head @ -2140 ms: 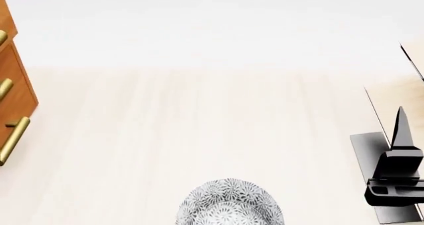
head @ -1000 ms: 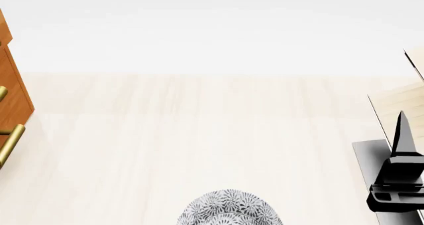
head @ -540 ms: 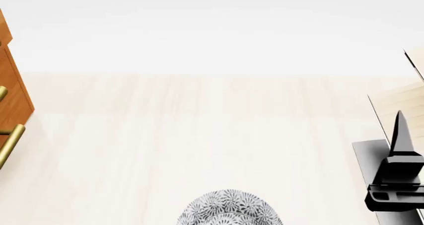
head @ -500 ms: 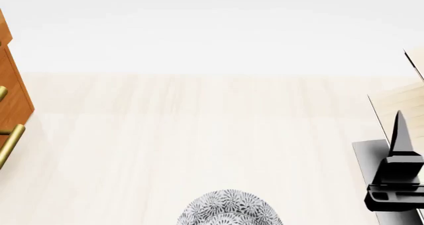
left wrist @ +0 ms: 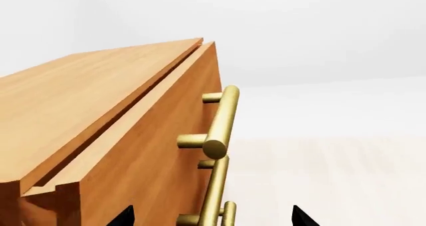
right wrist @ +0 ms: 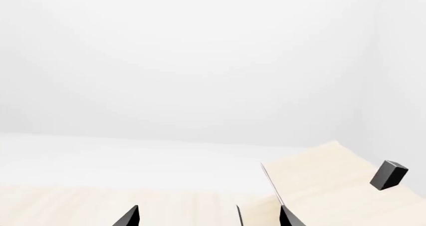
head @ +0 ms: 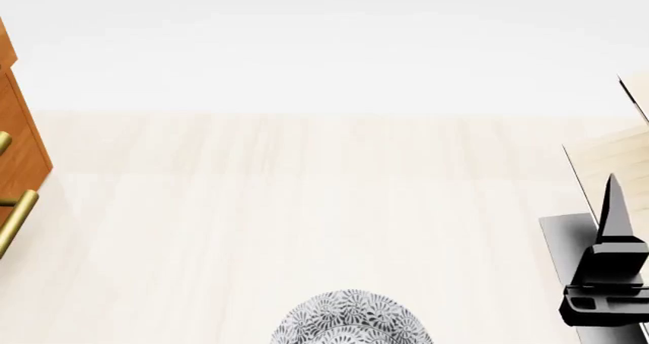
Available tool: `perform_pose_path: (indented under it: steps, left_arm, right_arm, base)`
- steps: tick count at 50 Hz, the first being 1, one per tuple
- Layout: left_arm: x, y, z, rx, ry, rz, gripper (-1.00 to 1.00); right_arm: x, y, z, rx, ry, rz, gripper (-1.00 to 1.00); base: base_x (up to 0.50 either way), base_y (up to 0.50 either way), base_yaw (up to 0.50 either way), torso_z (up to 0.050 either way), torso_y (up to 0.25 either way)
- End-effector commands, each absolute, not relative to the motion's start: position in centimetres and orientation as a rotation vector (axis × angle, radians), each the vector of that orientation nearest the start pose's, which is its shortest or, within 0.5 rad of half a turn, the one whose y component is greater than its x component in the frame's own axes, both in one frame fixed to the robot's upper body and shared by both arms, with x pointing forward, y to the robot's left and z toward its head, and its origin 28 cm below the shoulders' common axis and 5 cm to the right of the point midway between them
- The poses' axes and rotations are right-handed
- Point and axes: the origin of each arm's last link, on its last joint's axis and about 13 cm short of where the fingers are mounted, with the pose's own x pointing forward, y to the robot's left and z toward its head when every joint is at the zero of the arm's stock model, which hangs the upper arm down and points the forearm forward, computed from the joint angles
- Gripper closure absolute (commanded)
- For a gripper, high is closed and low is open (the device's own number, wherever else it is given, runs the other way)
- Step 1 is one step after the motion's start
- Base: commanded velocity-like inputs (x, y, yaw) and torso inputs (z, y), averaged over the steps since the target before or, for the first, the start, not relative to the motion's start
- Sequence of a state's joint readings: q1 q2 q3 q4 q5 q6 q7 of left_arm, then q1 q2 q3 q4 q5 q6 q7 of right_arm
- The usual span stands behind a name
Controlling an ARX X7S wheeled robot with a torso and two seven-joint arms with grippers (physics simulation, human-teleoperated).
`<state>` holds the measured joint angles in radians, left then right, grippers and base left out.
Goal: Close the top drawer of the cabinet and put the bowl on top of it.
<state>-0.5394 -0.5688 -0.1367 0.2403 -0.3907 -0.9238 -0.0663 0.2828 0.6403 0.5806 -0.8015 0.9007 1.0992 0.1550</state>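
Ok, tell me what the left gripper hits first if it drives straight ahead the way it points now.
Probably the brass handles on the cabinet. In the left wrist view they stand between the left gripper fingertips, the lower one looking nearest. Depth is unclear, so contact order is a guess.

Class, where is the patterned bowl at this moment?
In the head view the bowl sits at the bottom centre on the pale table, cut off by the frame, apart from the cabinet at the left edge.

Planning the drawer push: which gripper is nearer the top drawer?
Left. The left gripper faces the top drawer close up; the right gripper hangs across the scene, away from the cabinet.
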Motion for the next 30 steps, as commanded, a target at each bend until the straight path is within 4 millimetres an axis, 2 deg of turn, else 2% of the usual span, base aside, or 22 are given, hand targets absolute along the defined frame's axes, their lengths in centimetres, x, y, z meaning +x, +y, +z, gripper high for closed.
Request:
perform_pose_path:
  steps: [1, 30]
  left_arm:
    - [27.6, 35.5, 17.4, 0.136, 0.134, 0.256, -1.0]
    - [28.1, 36.8, 17.3, 0.097, 0.134, 0.372, -1.0]
  right_arm:
    - [17.9, -22.3, 21.8, -0.075, -0.123, -0.047, -1.0]
    - [18.2, -22.2, 21.6, -0.08, -0.116, -0.046, -1.0]
  base:
    - [0.0, 0.0, 0.0, 0.0, 0.0]
    - [0.0, 0.0, 0.0, 0.0, 0.0]
